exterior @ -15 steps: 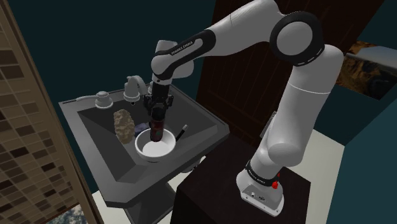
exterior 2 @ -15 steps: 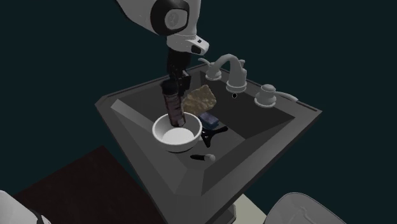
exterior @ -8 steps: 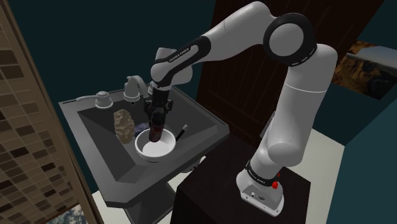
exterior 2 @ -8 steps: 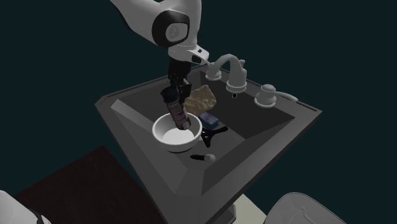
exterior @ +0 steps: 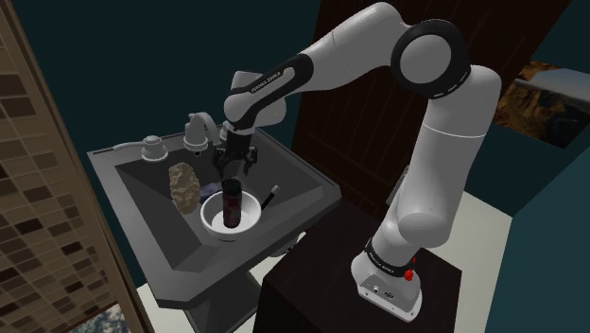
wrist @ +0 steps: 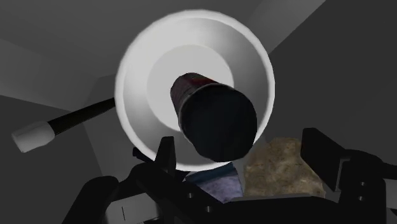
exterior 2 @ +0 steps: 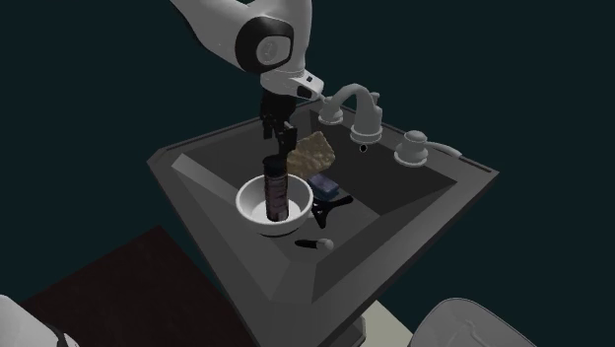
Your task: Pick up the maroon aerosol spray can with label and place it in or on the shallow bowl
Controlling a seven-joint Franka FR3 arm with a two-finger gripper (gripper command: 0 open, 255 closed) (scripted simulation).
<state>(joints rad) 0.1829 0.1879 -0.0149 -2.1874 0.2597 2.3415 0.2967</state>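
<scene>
spray can (exterior: 229, 208) upright in white bowl (exterior: 213, 218) | gripper (exterior: 233, 168) just above can | fingers spread wide, holding nothing

Dark sink (exterior 2: 229, 248), grey faucet (exterior 2: 357, 106), brown speckled lump (exterior 2: 313, 151), blue block (exterior 2: 326, 185), white-tipped black stick (wrist: 63, 124).

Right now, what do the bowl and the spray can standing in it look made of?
The bowl is plain matte white, smooth, with a thick rim; ceramic or plastic, the look leaves it open. The spray can has a dark maroon body and a black top, dull with no metal shine, so its material is unsure.
</scene>
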